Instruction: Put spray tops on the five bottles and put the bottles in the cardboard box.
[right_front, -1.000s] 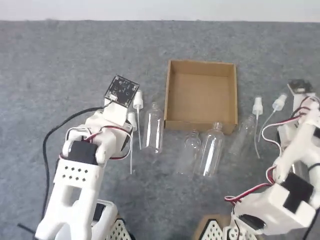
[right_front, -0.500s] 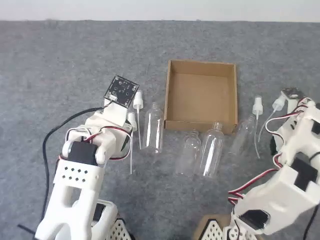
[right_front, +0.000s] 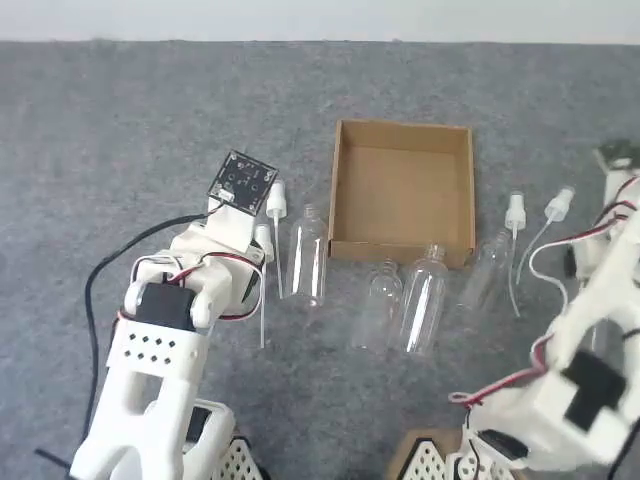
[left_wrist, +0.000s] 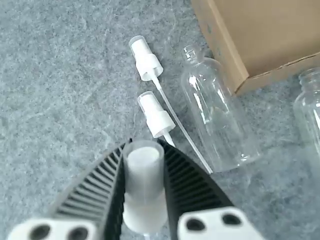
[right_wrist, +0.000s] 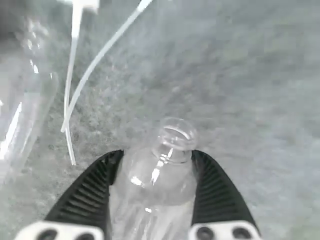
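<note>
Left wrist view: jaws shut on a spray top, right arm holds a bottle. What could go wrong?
1. The left gripper clamps a white plastic spray top right beside a second loose white spray top; lifting may drag that one or its tube.
2. The right gripper holds a clear, smooth plastic bottle near its neck; it could slip or twist during capping.
3. Thin white dip tubes lie close by and might snag.

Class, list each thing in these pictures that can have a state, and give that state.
Cardboard box: open, empty.
Left pincer: shut on a spray top.
Right pincer: shut on a bottle with no top.
Loose bottles: lying down, no tops.
Loose spray tops: lying on the table, unfitted.
</note>
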